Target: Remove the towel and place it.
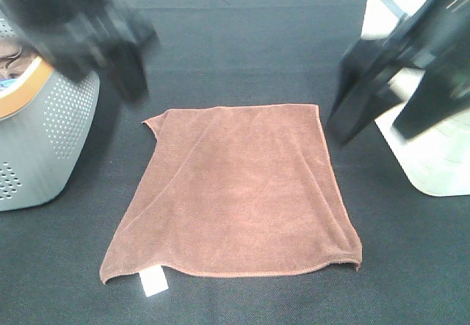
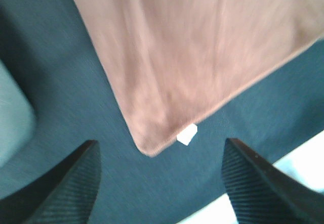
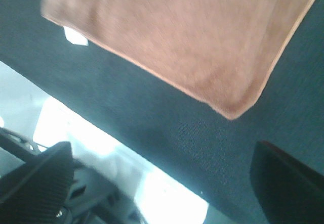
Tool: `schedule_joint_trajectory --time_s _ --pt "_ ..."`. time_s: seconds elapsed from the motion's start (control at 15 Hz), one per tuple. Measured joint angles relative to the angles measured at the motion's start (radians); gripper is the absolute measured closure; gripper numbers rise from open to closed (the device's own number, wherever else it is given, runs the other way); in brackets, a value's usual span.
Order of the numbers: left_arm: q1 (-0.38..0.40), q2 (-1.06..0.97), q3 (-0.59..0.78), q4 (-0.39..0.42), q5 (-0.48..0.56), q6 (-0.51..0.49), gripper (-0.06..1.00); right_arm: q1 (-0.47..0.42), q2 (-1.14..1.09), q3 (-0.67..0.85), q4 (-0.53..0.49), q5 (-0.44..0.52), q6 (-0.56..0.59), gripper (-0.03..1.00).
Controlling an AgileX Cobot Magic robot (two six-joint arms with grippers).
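A brown towel [image 1: 235,189] lies spread flat on the black table, with a white tag [image 1: 154,282] at its front left corner. My left gripper [image 1: 132,75] hovers, blurred, above the towel's back left corner. In the left wrist view it [image 2: 161,145] is open and empty, with the towel [image 2: 192,52] and tag [image 2: 187,134] below it. My right gripper [image 1: 372,133] is open and empty beside the towel's back right corner. In the right wrist view it [image 3: 162,150] is above bare table, near a towel corner [image 3: 235,107].
A grey perforated basket [image 1: 44,134] with an orange rim stands at the left edge, with things inside. A white bin stands at the right edge. Black tabletop [image 1: 242,39] surrounds the towel.
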Motion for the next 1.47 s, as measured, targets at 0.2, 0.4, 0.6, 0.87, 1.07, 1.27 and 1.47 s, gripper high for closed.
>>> schedule_joint_trajectory --time_s 0.2,0.4,0.6,0.87,1.07,1.27,1.47 --pt "0.0 -0.199 -0.007 0.048 0.003 0.0 0.29 0.0 -0.254 0.0 -0.012 0.004 0.0 0.08" --pt "0.0 -0.335 0.042 0.056 0.003 0.0 0.29 0.0 -0.434 0.019 -0.047 0.005 0.0 0.08" --pt "0.0 -0.532 0.28 0.056 0.003 0.0 0.29 0.0 -0.684 0.145 -0.08 0.006 0.0 0.08" --pt "0.0 -0.773 0.623 0.056 0.006 0.0 0.29 0.0 -0.938 0.439 -0.164 0.01 0.004 0.08" --pt "0.0 -0.887 0.728 0.056 0.006 0.02 0.29 0.0 -1.016 0.57 -0.21 0.013 0.025 0.08" --pt "0.0 -1.049 0.849 0.056 -0.041 0.082 0.29 0.0 -1.07 0.62 -0.216 0.002 0.058 0.08" --pt "0.0 -1.111 0.919 0.056 -0.121 0.092 0.29 0.0 -1.075 0.626 -0.216 -0.052 0.073 0.08"
